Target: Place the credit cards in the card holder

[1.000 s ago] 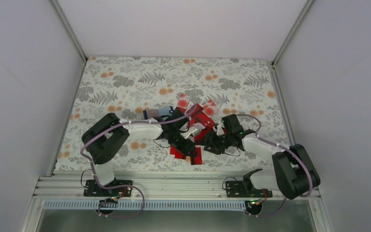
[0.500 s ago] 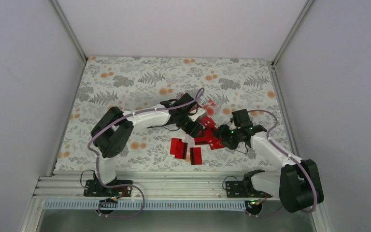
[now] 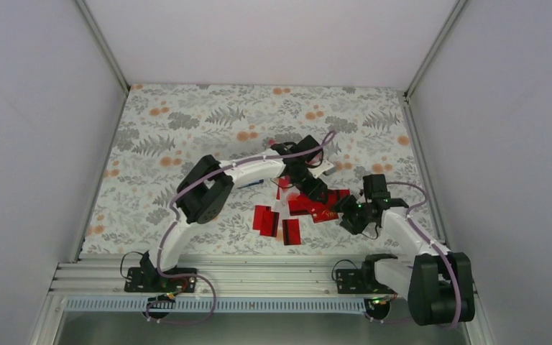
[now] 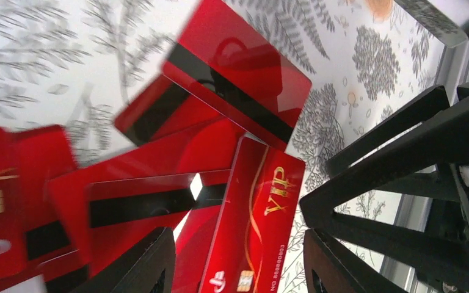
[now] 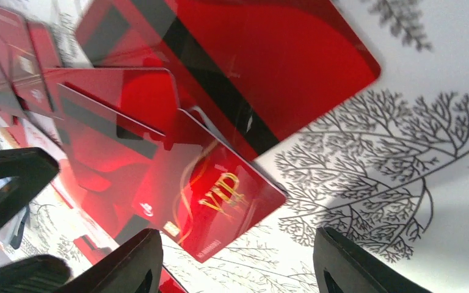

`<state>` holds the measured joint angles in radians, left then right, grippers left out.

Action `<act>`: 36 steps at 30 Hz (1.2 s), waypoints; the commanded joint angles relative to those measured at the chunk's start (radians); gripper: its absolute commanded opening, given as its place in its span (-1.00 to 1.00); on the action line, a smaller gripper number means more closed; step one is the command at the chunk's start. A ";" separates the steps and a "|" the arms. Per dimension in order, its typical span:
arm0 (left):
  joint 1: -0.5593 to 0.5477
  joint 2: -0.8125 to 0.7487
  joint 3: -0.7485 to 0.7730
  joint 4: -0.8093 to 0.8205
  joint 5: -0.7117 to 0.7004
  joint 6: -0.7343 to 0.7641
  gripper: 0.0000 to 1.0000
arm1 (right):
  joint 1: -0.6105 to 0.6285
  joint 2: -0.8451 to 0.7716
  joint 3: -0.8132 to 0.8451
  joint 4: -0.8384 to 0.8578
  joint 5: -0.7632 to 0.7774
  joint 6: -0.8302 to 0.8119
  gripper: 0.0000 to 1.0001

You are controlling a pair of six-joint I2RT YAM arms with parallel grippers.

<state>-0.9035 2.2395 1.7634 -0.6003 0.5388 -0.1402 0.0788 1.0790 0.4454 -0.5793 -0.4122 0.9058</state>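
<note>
Several red credit cards lie overlapped mid-table (image 3: 318, 206), and three more lie nearer the front (image 3: 277, 223). One has gold VIP lettering (image 4: 253, 223), also in the right wrist view (image 5: 214, 201). My left gripper (image 3: 315, 188) is open and empty, with the jaws either side of the VIP card (image 4: 238, 268), above it. My right gripper (image 3: 350, 213) is open and empty at the pile's right edge, with the VIP card's corner between its jaws (image 5: 238, 268). The two grippers face each other across the pile. The card holder is partly hidden under my left arm.
A floral cloth (image 3: 187, 129) covers the table. White walls stand on three sides, and a metal rail (image 3: 259, 277) runs along the near edge. The right gripper's black frame (image 4: 403, 177) stands close to the left gripper.
My left arm has swung right and outward over the card pile. My right gripper has drawn back to the right. The cards in the pile have shifted to the right.
</note>
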 commanded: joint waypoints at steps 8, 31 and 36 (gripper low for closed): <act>-0.033 0.063 0.054 -0.184 -0.027 0.042 0.27 | -0.018 0.077 -0.104 0.121 -0.088 0.019 0.09; -0.010 -0.056 -0.069 -0.232 -0.027 -0.002 0.33 | -0.042 0.294 -0.082 0.182 -0.107 -0.064 -0.35; -0.008 -0.065 -0.081 -0.236 -0.013 0.004 0.33 | -0.041 0.320 -0.065 0.184 -0.110 -0.081 -0.35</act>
<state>-0.9154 2.2082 1.6958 -0.8185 0.5049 -0.1318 0.0368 1.3296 0.4213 -0.3325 -0.6735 0.8585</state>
